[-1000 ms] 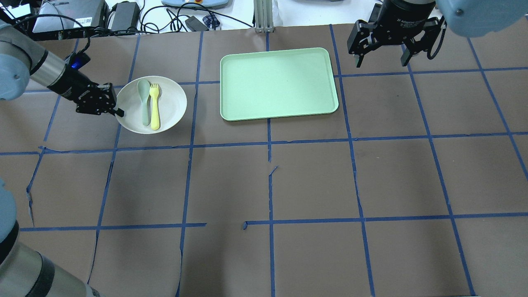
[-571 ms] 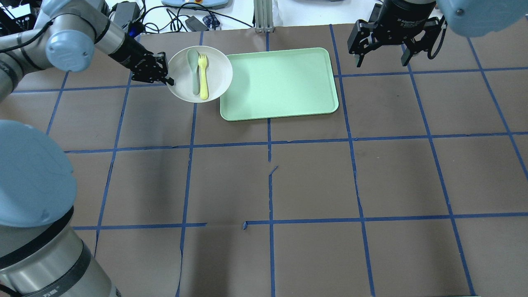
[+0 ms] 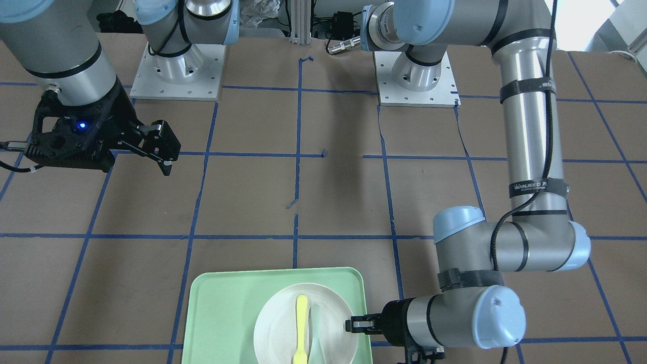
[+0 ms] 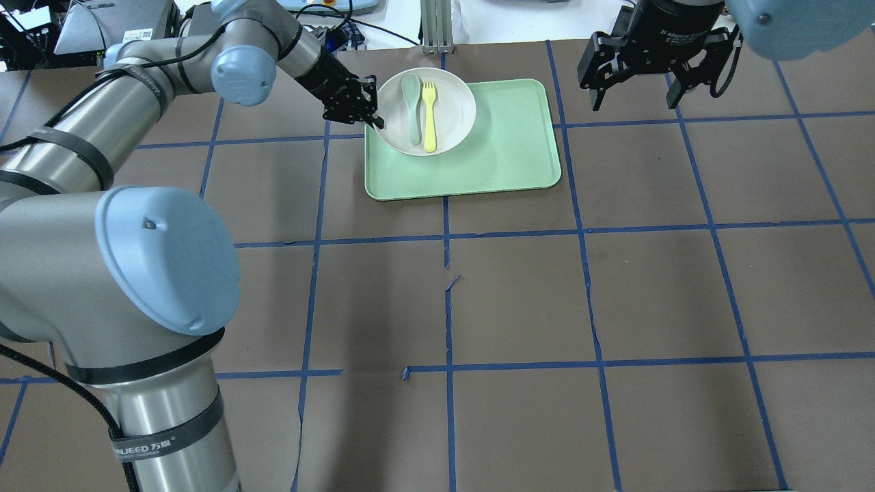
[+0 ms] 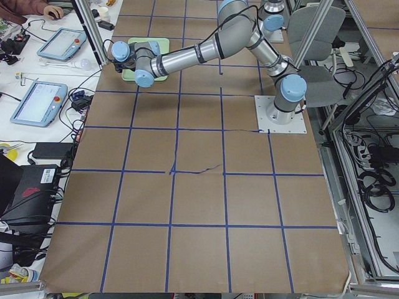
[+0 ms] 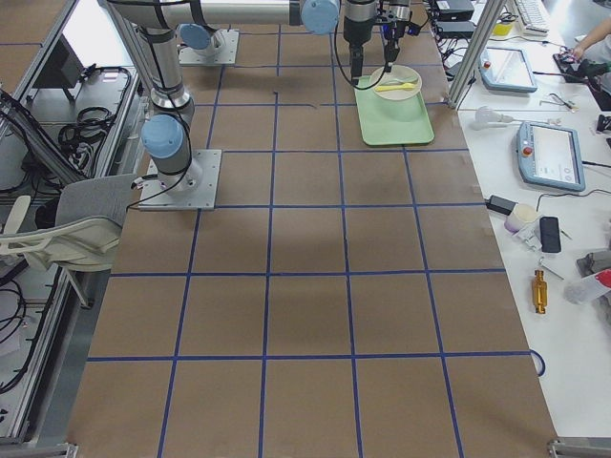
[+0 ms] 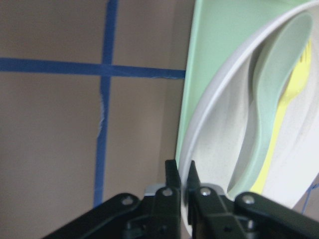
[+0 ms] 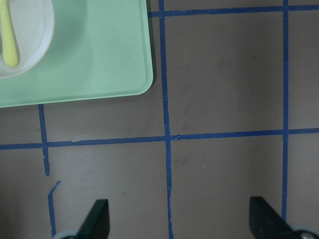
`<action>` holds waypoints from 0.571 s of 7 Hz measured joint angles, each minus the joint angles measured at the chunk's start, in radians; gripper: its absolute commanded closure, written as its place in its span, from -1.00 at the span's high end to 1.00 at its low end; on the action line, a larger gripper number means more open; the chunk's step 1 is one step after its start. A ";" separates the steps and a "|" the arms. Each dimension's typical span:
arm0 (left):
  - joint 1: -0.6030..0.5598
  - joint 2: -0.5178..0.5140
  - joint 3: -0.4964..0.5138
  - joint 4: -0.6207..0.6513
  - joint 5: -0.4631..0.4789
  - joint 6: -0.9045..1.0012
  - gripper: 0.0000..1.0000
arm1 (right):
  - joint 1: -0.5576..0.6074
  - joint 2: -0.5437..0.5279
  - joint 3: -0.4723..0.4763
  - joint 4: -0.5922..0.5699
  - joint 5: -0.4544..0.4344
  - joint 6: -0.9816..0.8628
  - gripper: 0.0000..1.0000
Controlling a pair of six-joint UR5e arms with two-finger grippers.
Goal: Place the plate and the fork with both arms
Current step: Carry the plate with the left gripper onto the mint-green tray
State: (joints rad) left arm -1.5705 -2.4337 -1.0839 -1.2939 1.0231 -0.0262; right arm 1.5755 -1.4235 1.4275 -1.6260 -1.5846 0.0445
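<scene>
The off-white plate (image 4: 454, 109) hangs over the far left corner of the mint-green tray (image 4: 478, 160). The pale yellow fork (image 4: 429, 116) lies in it beside a grey-green spoon (image 4: 412, 106). My left gripper (image 4: 374, 120) is shut on the plate's left rim. The left wrist view shows the rim (image 7: 199, 134) pinched between the fingers, with the fork (image 7: 279, 114) inside. In the front-facing view the left gripper (image 3: 354, 324) holds the plate (image 3: 331, 323). My right gripper (image 4: 632, 102) is open and empty, hovering right of the tray; the right wrist view shows its fingers (image 8: 97, 219) wide apart.
The tray's right half (image 8: 99, 59) is bare. Brown paper with a blue tape grid covers the table (image 4: 519, 294). Cables and boxes lie beyond the far edge (image 4: 205, 20). The arm bases (image 3: 414, 76) stand on the robot's side.
My left gripper has carried the plate, with fork and spoon in it, from the table's left side rightward to over the tray's far left corner. The right gripper has not moved.
</scene>
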 measured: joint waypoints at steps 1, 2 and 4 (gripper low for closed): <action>-0.025 -0.020 0.009 0.022 0.000 -0.032 -1.00 | 0.000 0.000 0.000 0.000 0.000 0.000 1.00; -0.046 -0.030 0.011 0.043 0.000 -0.054 -1.00 | 0.000 0.000 0.001 0.000 0.000 0.000 1.00; -0.069 -0.040 0.009 0.071 0.000 -0.059 -0.55 | -0.003 0.000 -0.001 0.001 -0.013 0.003 1.00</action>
State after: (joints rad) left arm -1.6399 -2.4739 -1.0751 -1.2228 1.0231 -0.0855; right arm 1.5727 -1.4236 1.4261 -1.6254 -1.5972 0.0475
